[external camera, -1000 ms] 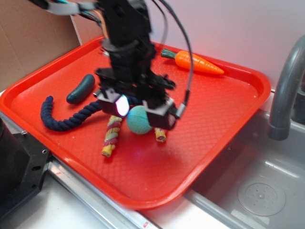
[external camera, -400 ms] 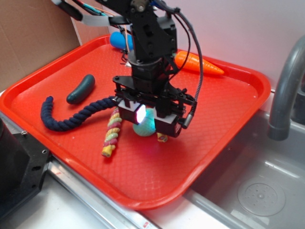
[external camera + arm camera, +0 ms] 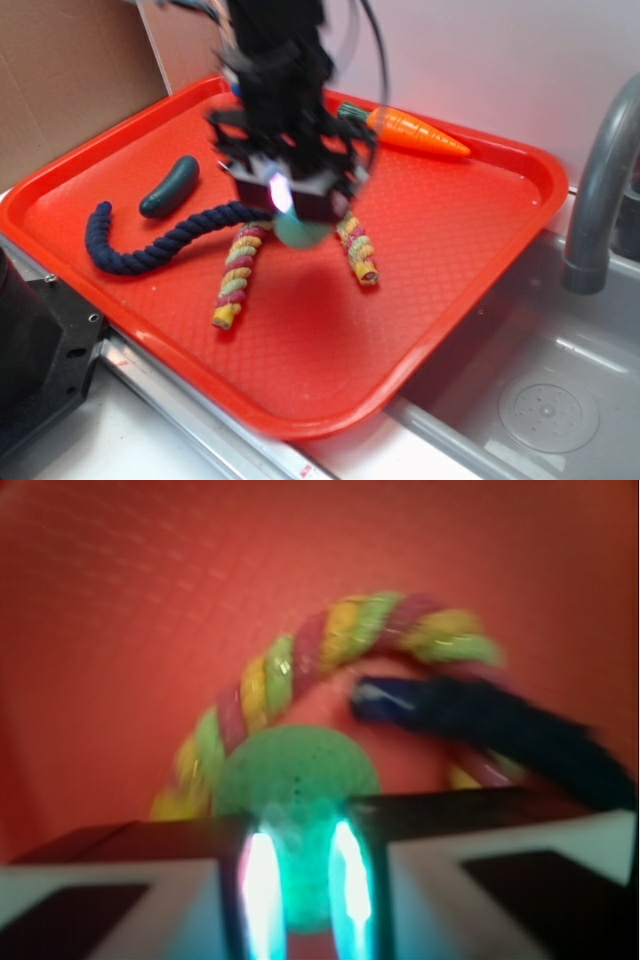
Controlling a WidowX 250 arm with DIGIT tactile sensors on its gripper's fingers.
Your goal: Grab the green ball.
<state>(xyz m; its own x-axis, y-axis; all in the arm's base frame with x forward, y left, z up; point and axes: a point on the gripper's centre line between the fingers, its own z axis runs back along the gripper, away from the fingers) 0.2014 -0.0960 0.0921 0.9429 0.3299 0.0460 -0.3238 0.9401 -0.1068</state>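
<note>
Closest to the wrist camera, the gripper (image 3: 300, 880) is closing its two lit fingers (image 3: 258, 880) on the green ball (image 3: 297, 780), which is sitting squeezed between them, its lower part hidden by the finger blocks and its upper half bulging out above. The wrist view is blurring, but small dark dots still show on the ball's surface. Just beyond it, the multicoloured rope (image 3: 330, 645) is arching over the ball, and a dark blue rope end (image 3: 470, 715) is crossing in front of that arch on the right, running out of frame. In the exterior view, the gripper (image 3: 290, 205) is smearing with motion; about half of the ball (image 3: 300, 233) is peeking out beneath it, hanging above the red tray (image 3: 300, 360) and apparently off its floor. The striped rope (image 3: 235, 280) is lying splayed below, the navy rope (image 3: 140, 250) curling left. Farther back, the dark green cucumber toy (image 3: 170, 187) and the carrot toy (image 3: 415, 132) are resting near the tray's far edge.
</note>
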